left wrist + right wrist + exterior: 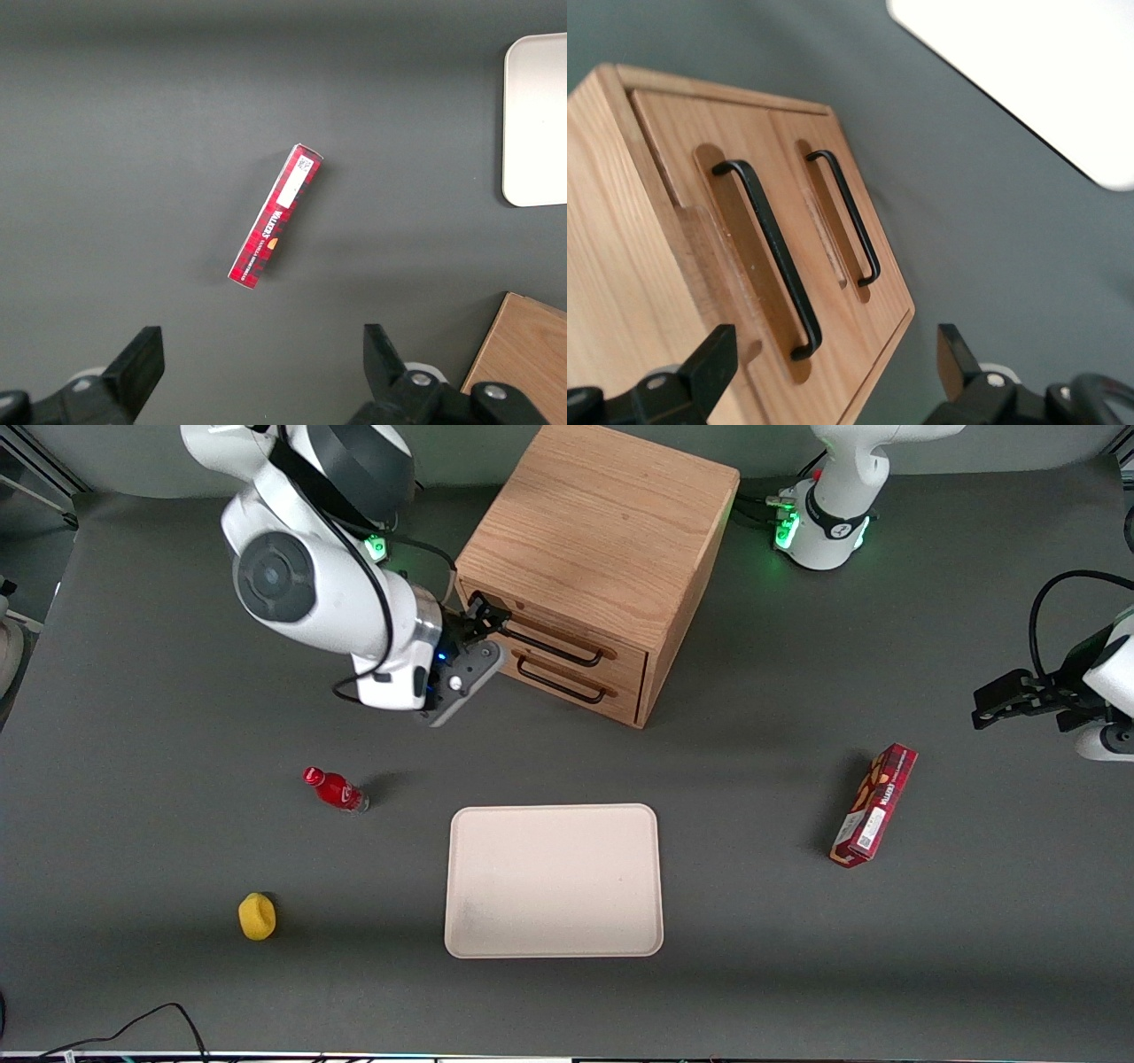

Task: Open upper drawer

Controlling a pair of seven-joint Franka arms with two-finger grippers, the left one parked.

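Observation:
The light-oak cube cabinet (602, 522) stands on the grey table. Its upper drawer (567, 634) is shut, flush with the matching drawer just below it (576, 691). The upper drawer's black wire handle (554, 648) runs across its front. My right gripper (490, 618) is open and empty, in front of the upper drawer at the handle's end toward the working arm, close to the wood. In the right wrist view the open gripper (834, 345) has the end of the upper handle (772, 257) between its fingers, not touching. The lower handle (849, 217) shows beside it.
A beige tray (554, 881) lies nearer the front camera than the cabinet and also shows in the right wrist view (1028, 80). A red bottle (335, 789) and a yellow object (257, 916) lie toward the working arm's end. A red box (873, 806) lies toward the parked arm's end.

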